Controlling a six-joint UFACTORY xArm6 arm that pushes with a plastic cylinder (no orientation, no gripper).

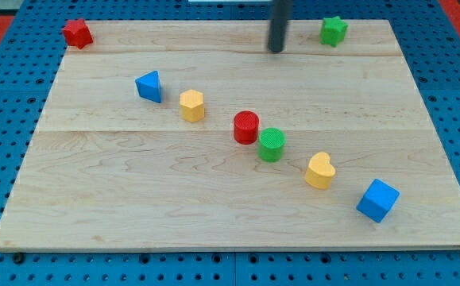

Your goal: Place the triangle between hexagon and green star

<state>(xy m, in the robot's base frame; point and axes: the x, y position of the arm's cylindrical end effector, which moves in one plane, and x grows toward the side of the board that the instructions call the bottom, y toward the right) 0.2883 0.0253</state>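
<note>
The blue triangle lies at the view's upper left on the wooden board. The yellow hexagon sits just to its right, a small gap apart. The green star sits near the board's top right edge. My tip is at the view's top, left of the green star and well to the right of and above the hexagon and triangle, touching no block.
A red star sits at the top left corner. A red cylinder and green cylinder touch near the middle. A yellow heart and blue cube lie at the lower right. The board rests on blue pegboard.
</note>
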